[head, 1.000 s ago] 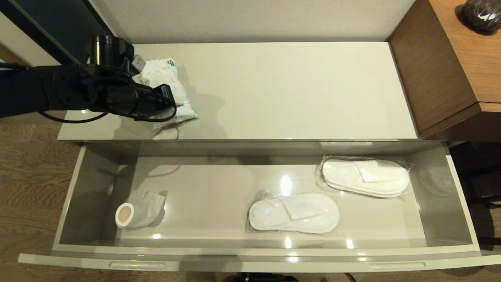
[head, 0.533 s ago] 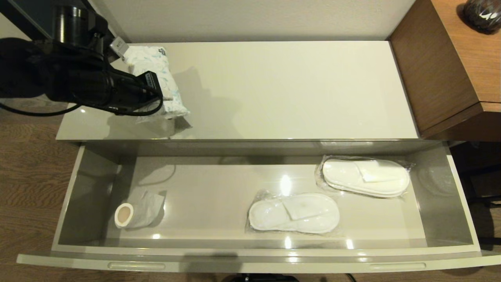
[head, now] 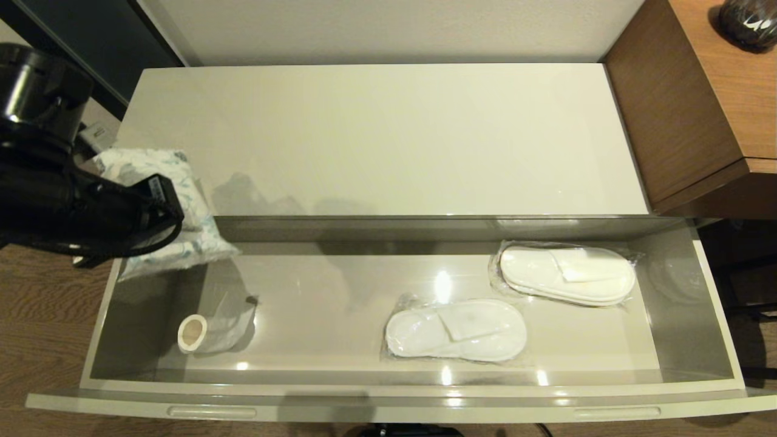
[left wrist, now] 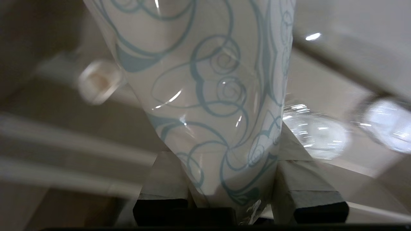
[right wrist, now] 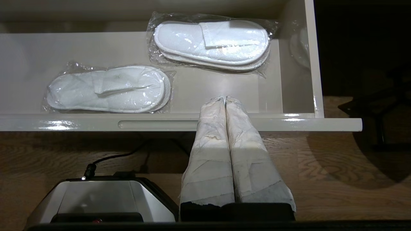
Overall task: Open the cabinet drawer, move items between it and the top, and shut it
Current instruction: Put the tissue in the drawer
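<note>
Head view shows the left gripper [head: 159,203] clamped on the bundle [head: 176,243]; it should lower into the drawer [head: 340,315] below before releasing.

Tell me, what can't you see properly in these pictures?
- Head view: the left pincer's fingers are hidden behind its own black arm and the printed white bundle.
- Left wrist view: the bundle fills the middle of the frame; the paper roll and slipper packs are blurred.
- Head view: the dark object on the brown wooden unit is cut off by the edge.
- Right wrist view: the drawer's left end is out of frame.
</note>
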